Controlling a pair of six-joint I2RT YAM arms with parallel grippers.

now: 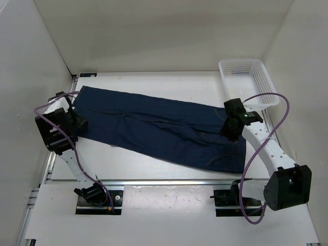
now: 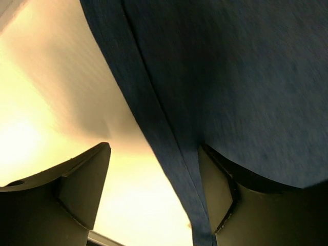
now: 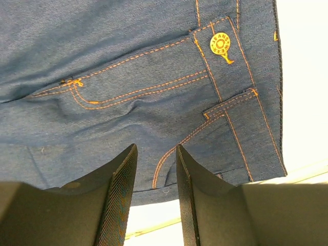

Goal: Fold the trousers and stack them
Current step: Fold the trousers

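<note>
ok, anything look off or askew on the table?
Only the dark navy denim trousers: they lie slanted across the white table, leg ends far-left, waistband near-right, with creases mid-length. Nothing spilled or damaged; the white plastic basket stands upright at far right.

Trousers (image 1: 164,130) flat on worktop (image 1: 154,84), lying slantwise: leg ends out at 10 o'clock, waist at 4 o'clock. Basket (image 1: 256,84) on worktop at 2 o'clock, just behind the waist end; contact with cloth not clear. Left gripper (image 1: 82,123) at 9 o'clock, on near edge of leg ends; cloth edge runs between its jaws, with cloth under the right one. Right gripper (image 1: 229,130) at 3 o'clock, over the waist; waistband button (image 3: 220,45) lies beyond its jaws, off to their right
</note>
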